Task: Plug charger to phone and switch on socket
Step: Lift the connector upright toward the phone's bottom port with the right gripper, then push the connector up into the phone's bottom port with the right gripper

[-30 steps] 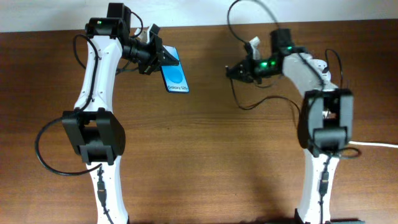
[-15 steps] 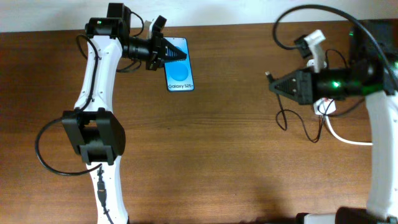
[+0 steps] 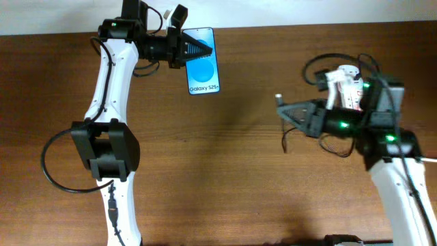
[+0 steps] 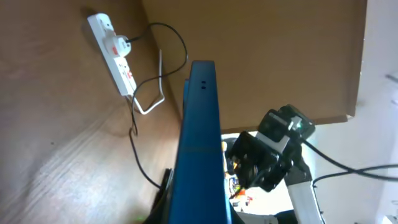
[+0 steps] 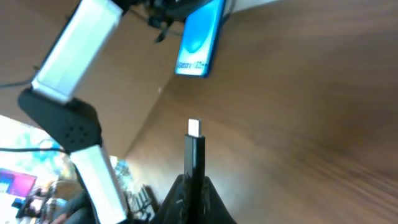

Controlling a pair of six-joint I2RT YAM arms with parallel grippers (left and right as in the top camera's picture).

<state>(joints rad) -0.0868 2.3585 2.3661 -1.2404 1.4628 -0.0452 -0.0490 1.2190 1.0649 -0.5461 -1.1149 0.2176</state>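
Note:
The phone (image 3: pixel 203 61), blue screen with dark "Galaxy S25+" text, is held at the far left of the table by my left gripper (image 3: pixel 198 50), shut on its top end. It fills the left wrist view edge-on (image 4: pixel 200 137) and shows far off in the right wrist view (image 5: pixel 200 37). My right gripper (image 3: pixel 290 111) is shut on the charger's connector (image 3: pixel 279 99), whose silver tip (image 5: pixel 194 127) points toward the phone. The thin black cable (image 3: pixel 290 140) trails back to the socket (image 3: pixel 345 85), a white strip partly hidden by my right arm; it is plain in the left wrist view (image 4: pixel 112 50).
A thick white cord (image 3: pixel 423 159) leaves the right edge of the overhead view. The table's far edge (image 3: pixel 273 27) runs just behind the phone. Black arm cables (image 3: pixel 54 171) loop by the left arm base.
My left gripper lifted the phone slightly right and toward the far edge. My right gripper, holding the connector, moved right and nearer.

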